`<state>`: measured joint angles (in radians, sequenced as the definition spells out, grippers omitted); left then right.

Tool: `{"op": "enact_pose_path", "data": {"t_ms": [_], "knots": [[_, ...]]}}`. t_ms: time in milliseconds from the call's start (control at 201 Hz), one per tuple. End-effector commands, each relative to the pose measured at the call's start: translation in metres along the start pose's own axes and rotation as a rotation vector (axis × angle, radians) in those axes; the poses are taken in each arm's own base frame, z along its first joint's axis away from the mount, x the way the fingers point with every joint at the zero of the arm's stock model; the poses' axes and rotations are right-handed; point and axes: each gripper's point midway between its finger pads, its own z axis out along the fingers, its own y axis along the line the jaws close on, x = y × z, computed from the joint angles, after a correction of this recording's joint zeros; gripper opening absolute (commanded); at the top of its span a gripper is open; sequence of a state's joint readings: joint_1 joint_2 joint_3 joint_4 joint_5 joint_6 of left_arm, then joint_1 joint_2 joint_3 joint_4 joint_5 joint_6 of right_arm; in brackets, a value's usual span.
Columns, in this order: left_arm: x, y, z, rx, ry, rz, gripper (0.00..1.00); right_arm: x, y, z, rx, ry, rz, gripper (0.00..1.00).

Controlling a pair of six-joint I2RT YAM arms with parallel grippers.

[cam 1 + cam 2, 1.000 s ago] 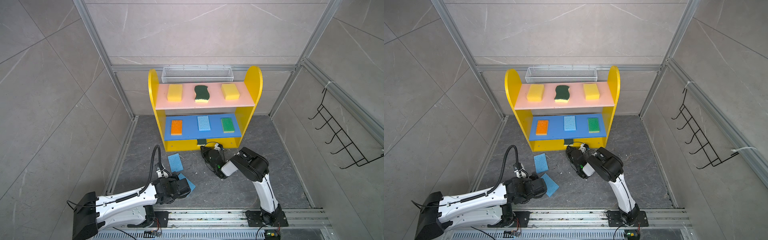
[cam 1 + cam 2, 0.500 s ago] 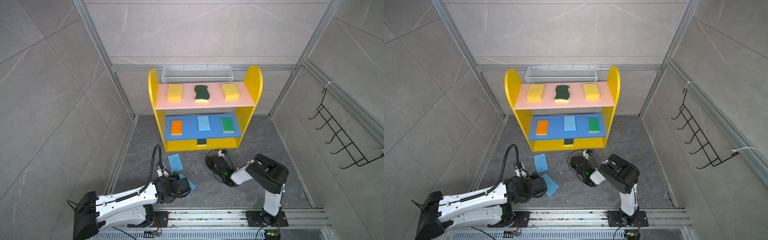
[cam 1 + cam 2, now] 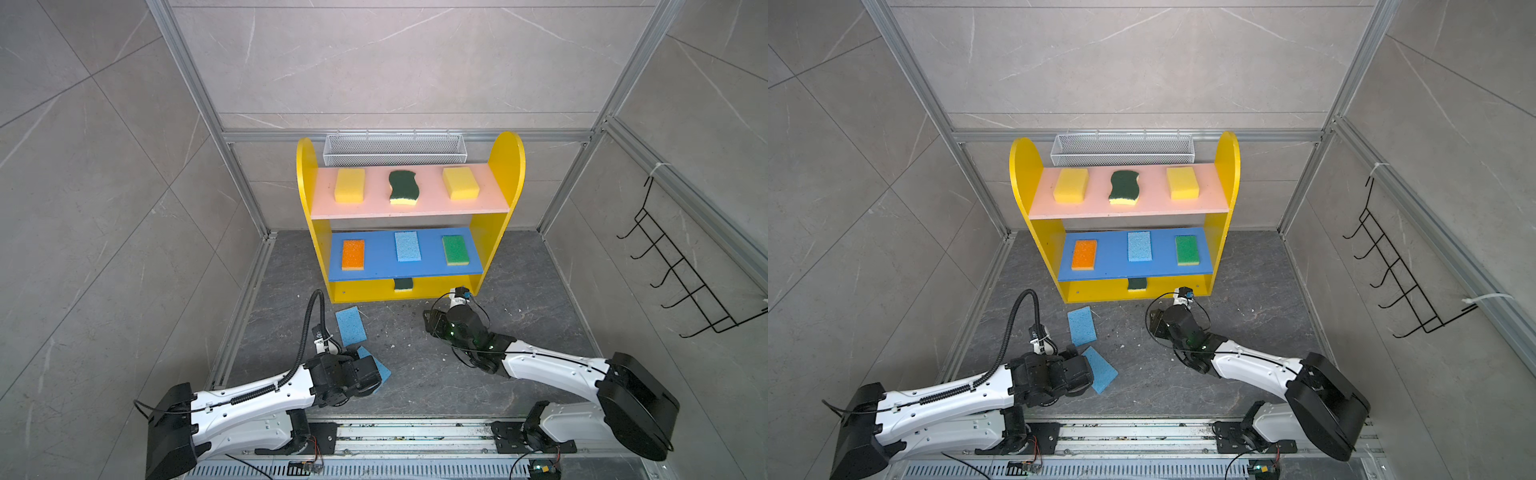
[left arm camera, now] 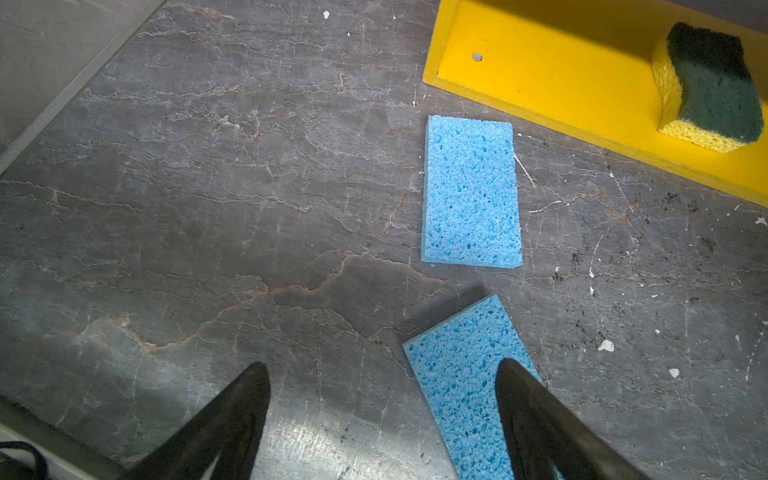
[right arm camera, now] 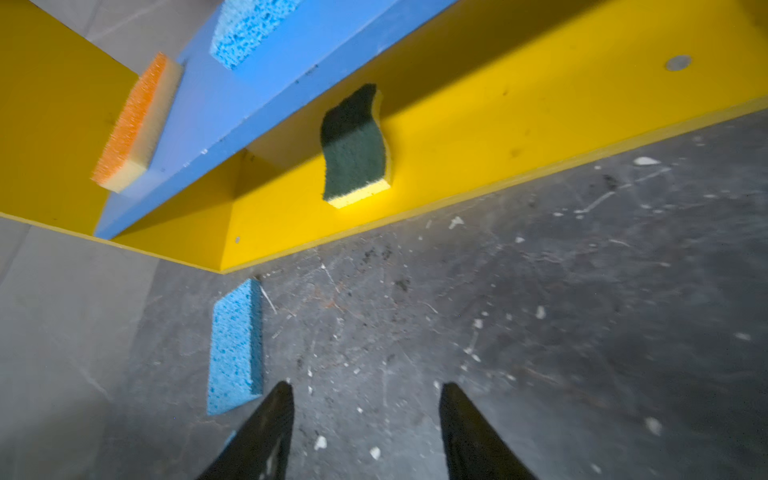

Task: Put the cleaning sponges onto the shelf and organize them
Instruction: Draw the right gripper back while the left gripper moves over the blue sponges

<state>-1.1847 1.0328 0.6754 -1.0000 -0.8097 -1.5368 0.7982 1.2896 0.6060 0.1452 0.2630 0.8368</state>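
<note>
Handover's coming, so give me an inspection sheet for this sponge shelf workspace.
Surface: dark stone floor, scuffed.
Job's things: yellow shelf holds seven sponges, dark green scourer on its base; two light blue sponges lie on the floor.
Clutter: white specks only.
Grippers: left gripper open, fingers at the nearer blue sponge; right gripper open, empty.
Cables: black hose loops above left arm; thin wires at right wrist.
Surroundings: white mesh basket, black hook rack, tiled walls.

Below frame centre, one flat light blue sponge [image 3: 350, 325] is lying before the yellow three-tier shelf [image 3: 505, 166], another blue sponge [image 3: 380, 368] just lower.
</note>
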Motion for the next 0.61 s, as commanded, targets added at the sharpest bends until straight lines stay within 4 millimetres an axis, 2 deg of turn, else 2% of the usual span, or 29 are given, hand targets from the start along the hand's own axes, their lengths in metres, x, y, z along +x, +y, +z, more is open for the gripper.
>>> {"op": "enact_pose_path", "data": {"t_ms": [0,144,279,368,602], "knots": [[-0.001,-0.008,0.005,0.007,-0.034,0.039,0.89,-0.001,-0.029,-0.02,0.149,0.031,-0.111,0.65],[0.003,-0.019,0.017,0.008,-0.009,0.051,0.94,-0.011,-0.04,-0.038,0.218,0.034,-0.174,0.7],[0.011,-0.031,0.039,0.038,0.096,0.068,0.96,-0.02,-0.046,-0.049,0.258,0.027,-0.217,0.72],[0.008,-0.032,0.046,0.037,0.096,0.076,0.95,-0.023,-0.048,-0.053,0.264,0.02,-0.223,0.72],[0.005,-0.051,0.065,0.111,0.14,0.176,0.96,-0.029,-0.052,-0.059,0.281,-0.001,-0.228,0.73]]}}
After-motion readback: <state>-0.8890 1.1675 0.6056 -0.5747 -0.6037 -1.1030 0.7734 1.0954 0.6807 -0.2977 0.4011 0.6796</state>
